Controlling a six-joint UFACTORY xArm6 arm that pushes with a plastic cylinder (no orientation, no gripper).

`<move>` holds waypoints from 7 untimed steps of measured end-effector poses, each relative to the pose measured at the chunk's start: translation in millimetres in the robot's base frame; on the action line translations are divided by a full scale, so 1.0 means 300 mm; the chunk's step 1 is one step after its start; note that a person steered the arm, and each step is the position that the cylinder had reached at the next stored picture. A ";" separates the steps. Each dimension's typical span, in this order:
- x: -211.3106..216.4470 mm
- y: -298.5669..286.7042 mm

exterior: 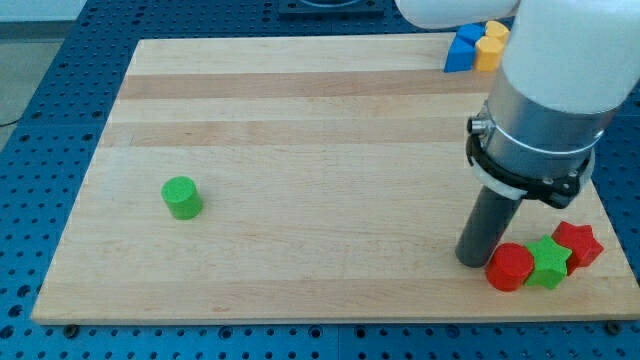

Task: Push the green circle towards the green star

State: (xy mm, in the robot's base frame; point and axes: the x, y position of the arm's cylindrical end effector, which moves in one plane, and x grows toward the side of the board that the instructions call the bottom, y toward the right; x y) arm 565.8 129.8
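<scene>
My tip (472, 262) rests at the board's lower right, just left of the red circle (510, 268) & green star (550, 262), holding nothing, touching no block; green circle (182, 197) sits well apart twd the view's left, so approach must come from its far side.

Two green blocks, circle (182, 197) and star (550, 262), two red blocks (511, 267) (579, 244), two blue blocks (462, 48), two yellow blocks (490, 46)

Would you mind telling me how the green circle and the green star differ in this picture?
The green circle is a round cylinder; the green star has points. The circle stands alone at the view's left; the star sits squeezed between the red circle and red star at the view's right. My tip is near the star, far from the circle. Both are green.
</scene>
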 end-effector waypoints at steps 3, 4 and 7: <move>0.039 -1.220; -0.210 -1.410; -0.256 -1.010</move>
State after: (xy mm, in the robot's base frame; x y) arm 489.1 -173.2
